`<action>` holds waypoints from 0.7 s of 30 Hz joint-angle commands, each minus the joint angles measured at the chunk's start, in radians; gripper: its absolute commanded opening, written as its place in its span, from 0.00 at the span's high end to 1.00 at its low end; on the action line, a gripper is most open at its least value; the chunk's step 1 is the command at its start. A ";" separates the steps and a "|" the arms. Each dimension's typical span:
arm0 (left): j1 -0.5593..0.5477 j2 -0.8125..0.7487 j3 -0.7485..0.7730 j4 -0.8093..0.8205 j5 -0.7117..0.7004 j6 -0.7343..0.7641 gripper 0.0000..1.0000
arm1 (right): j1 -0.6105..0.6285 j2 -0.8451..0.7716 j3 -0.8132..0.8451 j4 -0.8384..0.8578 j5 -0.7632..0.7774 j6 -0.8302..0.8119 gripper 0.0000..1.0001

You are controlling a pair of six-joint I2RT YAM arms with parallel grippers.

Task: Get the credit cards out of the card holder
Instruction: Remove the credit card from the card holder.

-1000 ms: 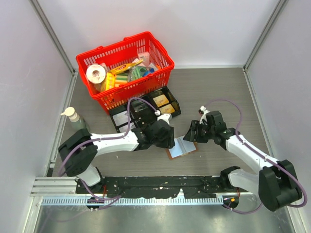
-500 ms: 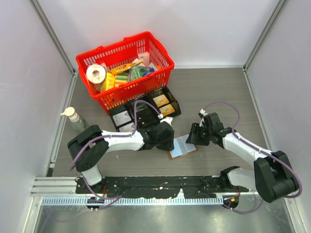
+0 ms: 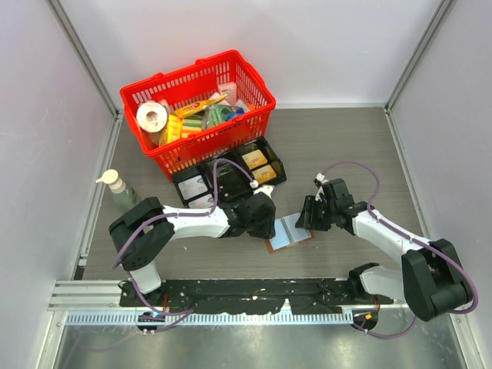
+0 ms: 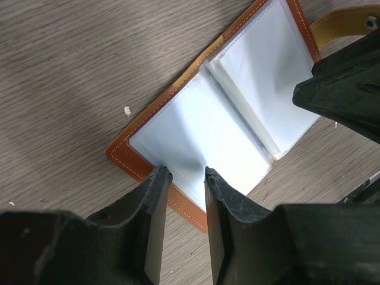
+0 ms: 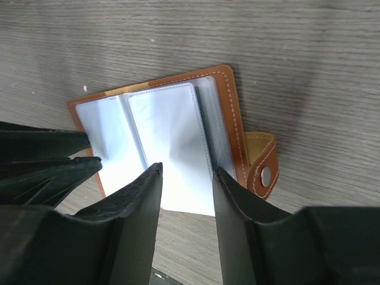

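L gripper [image 4: 184, 172] stands w/ jaws a narrow gap apart, tips down on the near edge of the card holder's [image 4: 133, 163] left half. Pale sleeve and brown rim show btwn them, and no pinch on anything can be confirmed. R gripper [image 5: 187, 169] mirrors it from the other side w/ jaws set wider, straddling the right-hand pale page; whether it has caught that page can't be told. The card holder lies open and flat on the grey wood-grain table [image 4: 71, 71] btwn the two arms, near the front edge, its snap tab [image 5: 261, 166] sticking out to one side. The credit cards [image 4: 178, 133] look to be inside the glossy sleeves, pale blue-grey, none out yet. Farther back sits a red basket [image 3: 196, 104] full of groceries, well apart from the work. Risks from here: slick plastic could let a finger skate off. R jaws may grab sleeve and card together and so lift the whole holder. If L lets up, the light holder could slide or fold shut. W/ both sets of fingers crowded over one small item, the tips could also knock each other.
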State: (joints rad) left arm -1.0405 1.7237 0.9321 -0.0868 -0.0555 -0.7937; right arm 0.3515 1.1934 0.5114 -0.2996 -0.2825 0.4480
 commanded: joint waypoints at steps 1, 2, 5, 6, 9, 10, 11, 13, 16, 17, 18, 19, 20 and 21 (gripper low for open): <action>-0.006 0.030 0.020 -0.022 0.014 -0.010 0.66 | 0.004 -0.049 0.010 0.030 -0.059 0.000 0.57; -0.004 0.031 0.020 -0.022 0.017 -0.012 0.66 | 0.004 -0.051 0.013 0.031 -0.073 -0.005 0.59; -0.006 0.031 0.020 -0.022 0.019 -0.013 0.66 | 0.003 -0.063 0.018 0.039 -0.096 0.003 0.65; -0.006 0.030 0.022 -0.022 0.017 -0.013 0.66 | 0.003 -0.064 0.016 0.042 -0.110 0.003 0.67; -0.006 0.028 0.020 -0.021 0.019 -0.015 0.66 | 0.004 -0.064 0.022 0.053 -0.148 0.008 0.69; -0.004 0.028 0.019 -0.021 0.020 -0.016 0.66 | 0.004 -0.061 0.022 0.054 -0.167 0.012 0.71; -0.004 0.027 0.020 -0.019 0.022 -0.016 0.66 | 0.006 -0.064 0.022 0.062 -0.179 0.011 0.72; -0.006 0.024 0.017 -0.016 0.025 -0.021 0.66 | 0.007 -0.072 0.021 0.070 -0.207 0.015 0.74; -0.004 0.022 0.016 -0.010 0.025 -0.024 0.66 | 0.007 -0.081 0.022 0.082 -0.253 0.023 0.74; -0.004 0.020 0.014 -0.005 0.023 -0.027 0.66 | 0.010 -0.084 0.025 0.091 -0.265 0.023 0.74; -0.006 0.016 0.011 -0.001 0.026 -0.030 0.66 | 0.015 -0.084 0.024 0.096 -0.289 0.030 0.74; -0.004 0.014 0.010 0.004 0.026 -0.033 0.66 | 0.020 -0.083 0.022 0.106 -0.309 0.034 0.74; -0.006 0.011 0.005 0.010 0.025 -0.035 0.66 | 0.029 -0.080 0.022 0.112 -0.317 0.041 0.74; -0.006 0.008 0.002 0.016 0.025 -0.038 0.66 | 0.033 -0.077 0.022 0.123 -0.323 0.044 0.74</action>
State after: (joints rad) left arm -1.0397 1.7271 0.9348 -0.0856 -0.0486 -0.8120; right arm 0.3653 1.1320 0.5121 -0.2474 -0.5098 0.4667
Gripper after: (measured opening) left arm 0.340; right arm 0.260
